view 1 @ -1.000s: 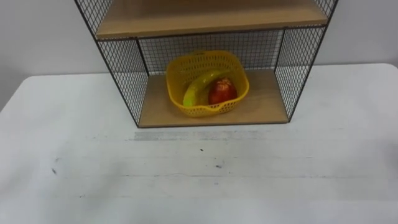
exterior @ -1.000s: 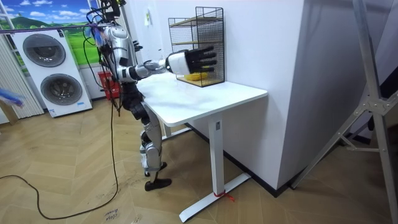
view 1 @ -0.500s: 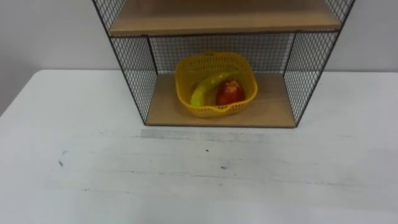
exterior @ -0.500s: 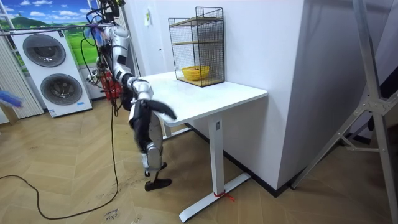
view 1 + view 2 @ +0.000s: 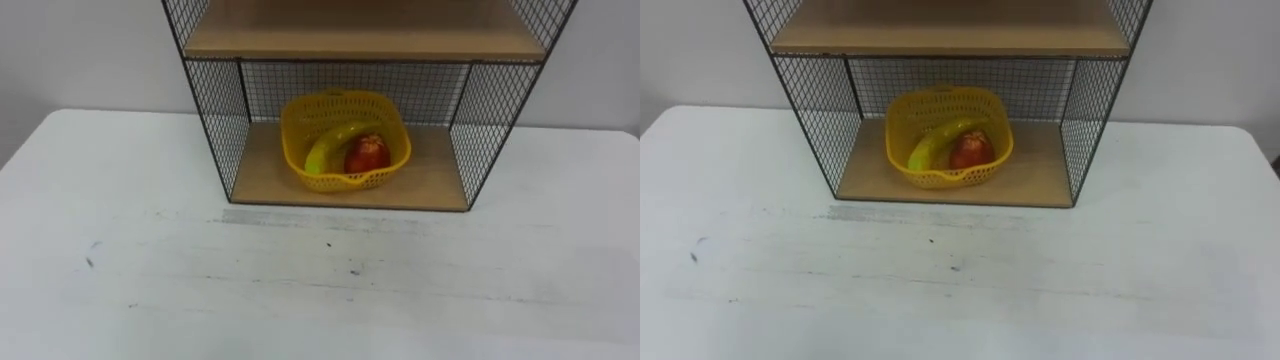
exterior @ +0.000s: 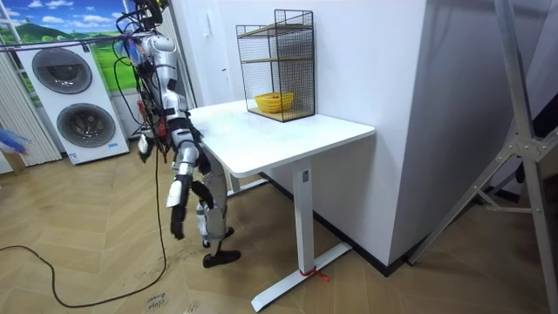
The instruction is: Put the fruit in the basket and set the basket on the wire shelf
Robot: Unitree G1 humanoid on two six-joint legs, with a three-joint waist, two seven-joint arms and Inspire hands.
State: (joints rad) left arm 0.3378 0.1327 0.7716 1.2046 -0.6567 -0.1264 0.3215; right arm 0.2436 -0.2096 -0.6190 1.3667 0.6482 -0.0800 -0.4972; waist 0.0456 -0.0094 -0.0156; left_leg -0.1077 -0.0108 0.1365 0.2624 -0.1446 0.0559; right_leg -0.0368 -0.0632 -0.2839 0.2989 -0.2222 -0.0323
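On the bottom board of the wire shelf [image 5: 214,120], which stands at the back of the white tabletop [image 5: 300,295], sits the yellow basket [image 5: 340,181], left of the board's middle and clear of the mesh sides. Inside the basket a banana [image 5: 325,146] lies slantwise, touching a red apple [image 5: 368,155] on its right. Beside the tabletop's end, at the room view's left, the robot stands with its right arm hanging down by its leg, and the right robot hand [image 6: 177,220] is open.
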